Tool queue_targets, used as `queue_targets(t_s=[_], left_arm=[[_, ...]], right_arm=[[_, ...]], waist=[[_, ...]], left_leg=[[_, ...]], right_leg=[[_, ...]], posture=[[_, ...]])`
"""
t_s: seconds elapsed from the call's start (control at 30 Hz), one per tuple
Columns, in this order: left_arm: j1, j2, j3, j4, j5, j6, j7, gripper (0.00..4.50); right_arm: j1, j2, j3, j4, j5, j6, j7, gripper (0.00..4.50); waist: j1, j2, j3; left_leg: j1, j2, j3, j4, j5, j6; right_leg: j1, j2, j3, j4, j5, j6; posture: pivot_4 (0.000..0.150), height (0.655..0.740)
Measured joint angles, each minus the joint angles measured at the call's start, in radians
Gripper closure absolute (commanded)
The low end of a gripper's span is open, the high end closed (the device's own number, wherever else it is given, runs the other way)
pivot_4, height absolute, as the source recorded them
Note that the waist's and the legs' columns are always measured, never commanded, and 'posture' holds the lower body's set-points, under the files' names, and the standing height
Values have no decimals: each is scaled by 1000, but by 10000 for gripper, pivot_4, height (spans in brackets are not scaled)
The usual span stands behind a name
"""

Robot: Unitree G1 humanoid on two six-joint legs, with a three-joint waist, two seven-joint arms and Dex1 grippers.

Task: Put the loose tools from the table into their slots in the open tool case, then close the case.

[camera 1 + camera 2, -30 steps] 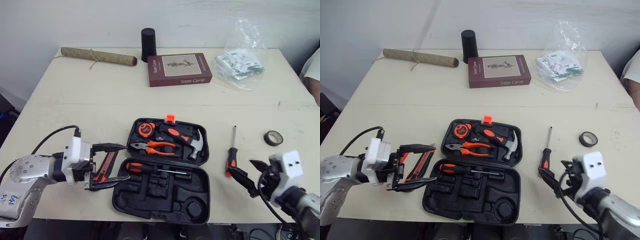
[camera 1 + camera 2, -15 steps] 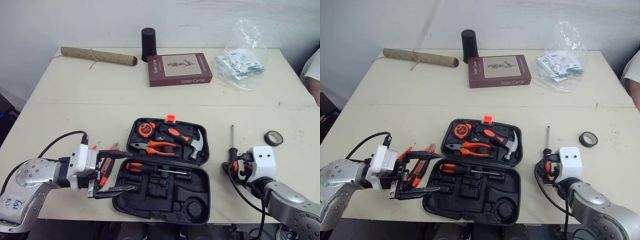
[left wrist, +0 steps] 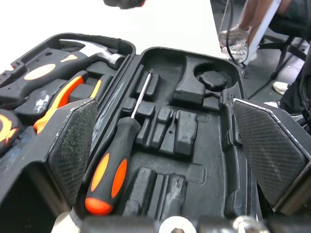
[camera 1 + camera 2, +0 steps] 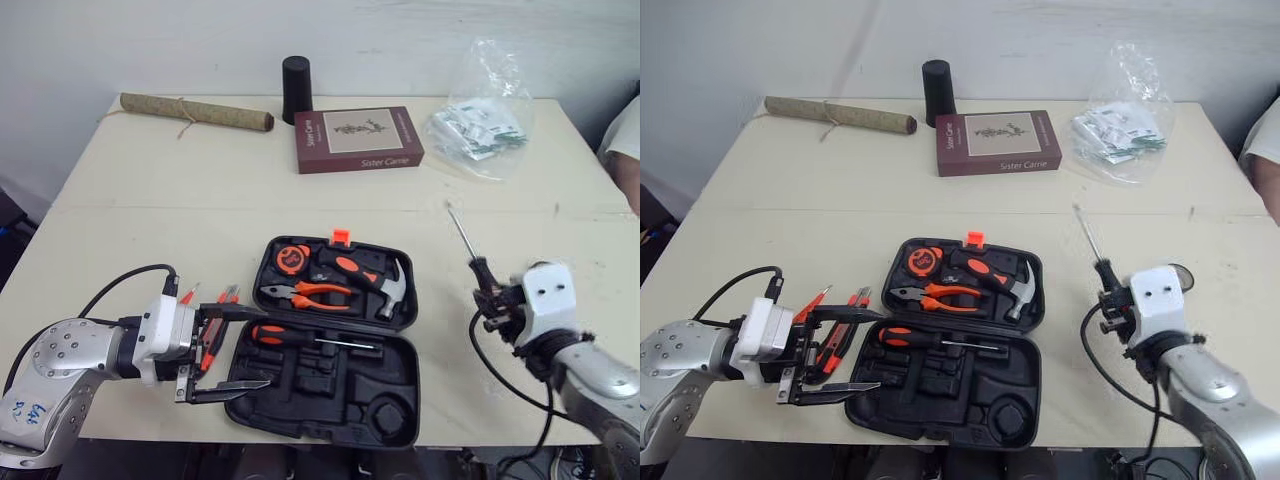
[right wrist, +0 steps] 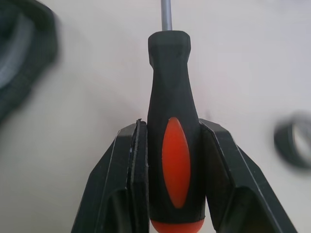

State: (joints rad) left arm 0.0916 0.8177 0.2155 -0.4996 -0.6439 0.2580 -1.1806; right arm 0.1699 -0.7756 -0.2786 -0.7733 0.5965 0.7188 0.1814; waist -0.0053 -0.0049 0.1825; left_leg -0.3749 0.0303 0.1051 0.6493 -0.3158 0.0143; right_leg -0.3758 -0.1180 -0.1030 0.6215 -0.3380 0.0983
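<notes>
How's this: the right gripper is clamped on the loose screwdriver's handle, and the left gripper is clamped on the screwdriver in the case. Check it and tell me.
One thing is wrong. The left gripper is open, its fingers spread wide over the case, not clamped on the screwdriver in the case; the left wrist view shows this. The right gripper is clamped on the loose screwdriver by its handle.

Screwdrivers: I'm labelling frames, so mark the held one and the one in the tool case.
Held black-and-orange screwdriver (image 5: 176, 160): right wrist view, orange handle inlay.
Cased black-and-orange screwdriver (image 3: 112, 174): left wrist view, middle of handle.
</notes>
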Motion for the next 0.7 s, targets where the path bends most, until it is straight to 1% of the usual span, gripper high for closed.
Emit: queue_targets(t_s=[0.03,0.1,0.17,0.23,0.27,0.4,0.47,0.57,0.7], left_arm=[[-1,0,0,1,-2,2,-3,0],[-2,1,3,4,-9,3,-15,0],[1,2,7,9,-13,-1,-24,0],[22,3,20,15,-12,-21,-37,0],[47,3,32,22,-10,-35,-46,0],[132,17,80,54,6,-69,-88,0],[172,30,105,76,10,-79,-108,0],[233,48,136,100,23,-86,-135,0],[250,61,166,109,23,-85,-145,0]], right_arm=[[-15,-33,3,0,15,-34,97,34769],[-86,-136,10,-2,128,-23,292,34769],[-181,-194,18,-3,239,27,392,34769],[-284,-274,67,-3,307,90,471,34769],[-335,-311,116,-5,326,124,510,34769],[-475,-336,317,-23,334,244,560,34769],[-510,-317,396,-31,315,280,552,34769],[-520,-277,510,-51,246,310,519,34769],[-531,-259,562,-53,198,346,493,34769]], waist=[[-1,0,0],[-4,0,0],[-4,-1,1],[-2,-1,1],[-1,-1,1],[0,-2,1],[1,-2,1],[3,-2,1],[2,-2,1]], left_leg=[[1,1,1,0,0,0],[1,2,0,0,0,0],[1,3,-1,0,0,0],[1,3,-1,0,0,0],[1,3,-1,0,0,0],[-1,1,-2,1,0,1],[-1,0,-2,2,-1,1],[-2,-1,-2,3,-1,2],[-2,-1,-3,3,-2,2]], right_leg=[[0,1,1,0,0,0],[0,1,2,1,0,0],[1,0,4,1,0,-1],[1,-5,3,0,0,-1],[1,-7,2,0,0,-2],[0,-10,0,-1,-1,-2],[0,-11,-1,-1,-1,-2],[0,-12,-1,-1,-1,-2],[1,-13,-1,-1,0,-1]], posture=[[1500,7400],[1500,7400],[1500,7400],[1500,7400],[1500,7400],[1500,7400],[1500,7400],[1500,7400],[1500,7400]])
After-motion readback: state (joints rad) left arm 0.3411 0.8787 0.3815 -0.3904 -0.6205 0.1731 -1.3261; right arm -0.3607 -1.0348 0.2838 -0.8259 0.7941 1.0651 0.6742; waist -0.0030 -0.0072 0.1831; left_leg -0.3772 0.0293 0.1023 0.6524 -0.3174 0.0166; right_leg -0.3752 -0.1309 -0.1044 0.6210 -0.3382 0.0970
